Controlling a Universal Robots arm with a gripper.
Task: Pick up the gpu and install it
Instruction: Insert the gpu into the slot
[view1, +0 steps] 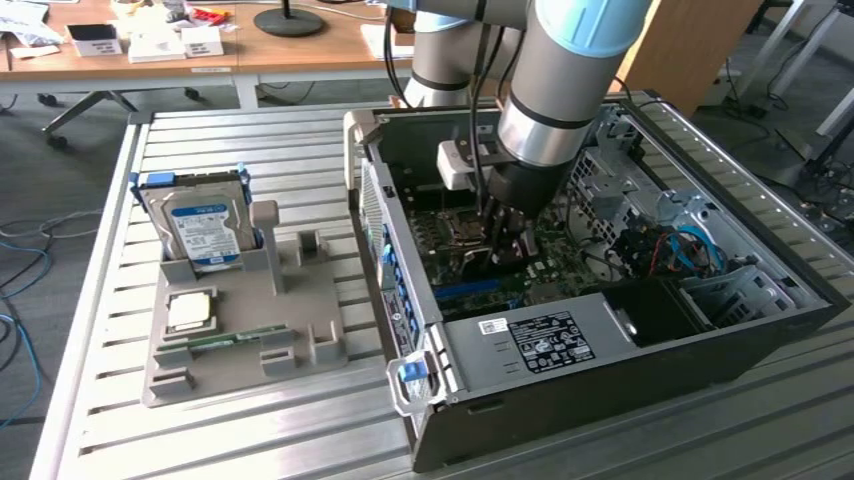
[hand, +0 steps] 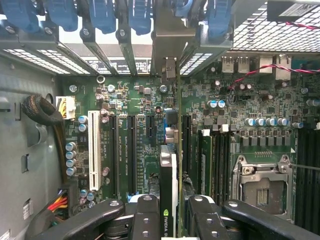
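The black gripper (hand: 170, 215) is clamped on the thin green gpu card (hand: 172, 150) inside the open black computer case (view1: 601, 370); ribbed metal table (view1: 267, 430); wooden office desk (view1: 200, 50) behind.

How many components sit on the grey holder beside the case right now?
3: the hard drive upright at the grey holder's far end, a square chip lying flat mid-holder, a memory stick just in front of it. More may be hidden.
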